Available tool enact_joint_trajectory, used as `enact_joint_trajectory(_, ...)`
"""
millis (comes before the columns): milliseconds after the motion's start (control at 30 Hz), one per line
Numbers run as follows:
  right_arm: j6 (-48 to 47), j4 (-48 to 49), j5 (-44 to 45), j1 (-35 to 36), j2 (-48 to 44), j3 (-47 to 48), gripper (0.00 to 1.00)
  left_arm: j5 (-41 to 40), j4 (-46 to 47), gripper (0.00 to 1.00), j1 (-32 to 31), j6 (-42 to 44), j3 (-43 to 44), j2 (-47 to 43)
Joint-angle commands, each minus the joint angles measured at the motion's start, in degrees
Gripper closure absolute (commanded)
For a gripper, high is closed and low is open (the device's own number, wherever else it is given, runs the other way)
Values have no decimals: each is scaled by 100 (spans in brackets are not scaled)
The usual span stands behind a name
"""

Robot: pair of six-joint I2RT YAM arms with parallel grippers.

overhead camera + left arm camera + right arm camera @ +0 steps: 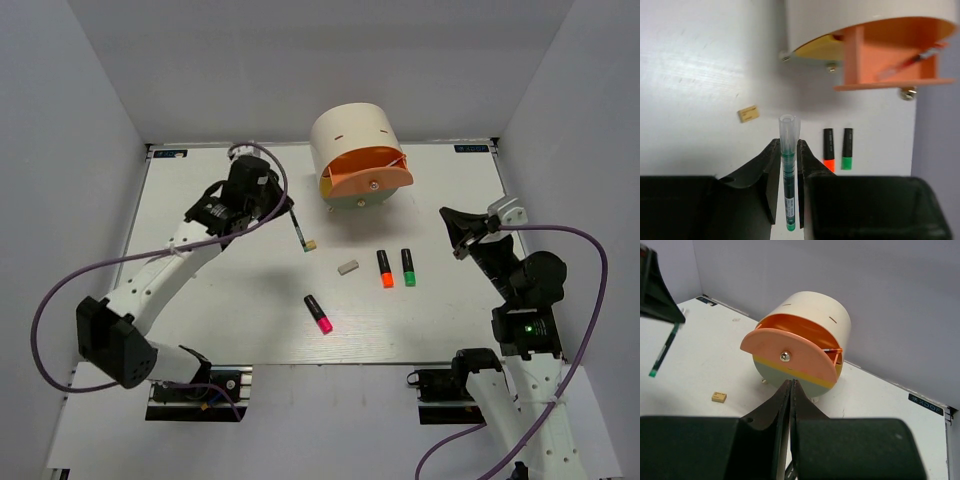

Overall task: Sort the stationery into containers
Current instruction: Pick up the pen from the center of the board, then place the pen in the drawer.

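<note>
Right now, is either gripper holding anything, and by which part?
The left gripper holds a pen by its barrel, the clear end poking out past the fingertips. The right gripper is shut on nothing.

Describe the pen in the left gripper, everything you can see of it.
The pen is thin and straight. Its clear, plastic-looking barrel shows green inside, with one clear end and a green tip at the other. The left gripper is shut on it near its clear end, one finger on each side, and nothing else touches it. In the right wrist view it hangs tilted, green end down, apparently clear of the table. From above it sits left of the organiser.
</note>
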Motion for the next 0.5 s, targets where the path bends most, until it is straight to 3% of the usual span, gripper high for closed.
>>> enact_joint_trajectory(0,30,155,72,4,55,11,94,636,944,100,-24,1375,49,-347)
enact_joint_trajectory(233,4,181,45,-31,126,-7,94,2243,3085,100,-24,3247,348,-418)
enact_joint_trajectory(300,4,181,46,-49,143,-7,94,2351,3553,100,-24,3660,400,-366)
enact_joint_trajectory(467,-22,190,72,-31,178,-24,94,2684,3951,100,-24,4592,1129,135)
